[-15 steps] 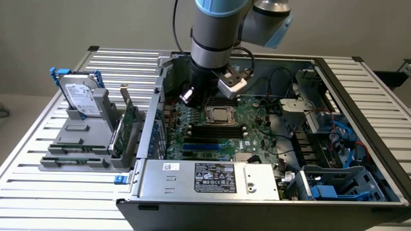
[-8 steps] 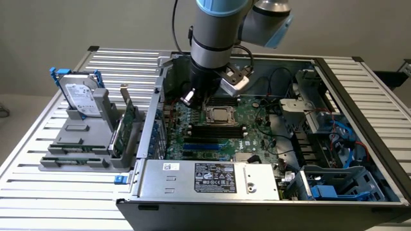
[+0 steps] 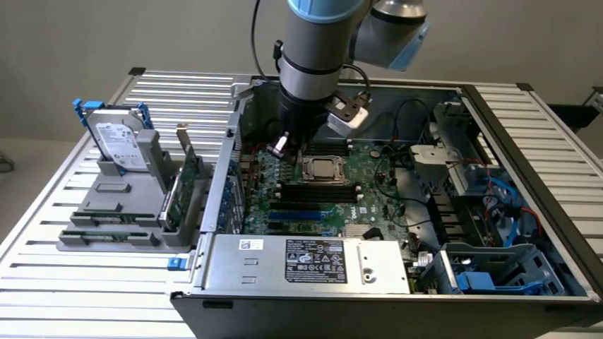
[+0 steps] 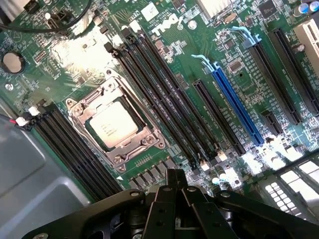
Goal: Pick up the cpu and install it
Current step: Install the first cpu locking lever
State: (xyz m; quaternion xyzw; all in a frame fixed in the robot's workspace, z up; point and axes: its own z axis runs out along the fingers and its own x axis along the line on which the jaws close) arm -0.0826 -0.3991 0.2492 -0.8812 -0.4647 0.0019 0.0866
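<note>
A Universal Robots arm hangs over an open black desktop computer case [image 3: 527,113] resting on a slatted metal table [image 3: 56,275], its black gripper [image 4: 174,181] poised above the green motherboard [image 4: 199,64] with its fingers pressed together and nothing between them. The cpu [image 4: 113,124], a small flat square chip with a silvery-white metal top, lies inside the square metal-framed socket [image 4: 144,142] on the board, flanked by rows of long black memory slots [image 4: 164,99] on one side and a shorter black bank on the other; in the exterior view the same chip [image 3: 323,168] sits in its frame just beside the arm's lower end, at the middle of the board. The chip appears level and squared up within the frame, which suggests that the picking and placing are already done and that the gripper has let go of it; whether the socket's retaining frame is latched down over the chip cannot be told from these views, so the locking may be what is left. On the exterior view's left, well apart from the case, a grey holder stand [image 3: 113,212] carries a labelled silver hard drive [image 3: 118,141] standing upright, untouched by the arm.
</note>
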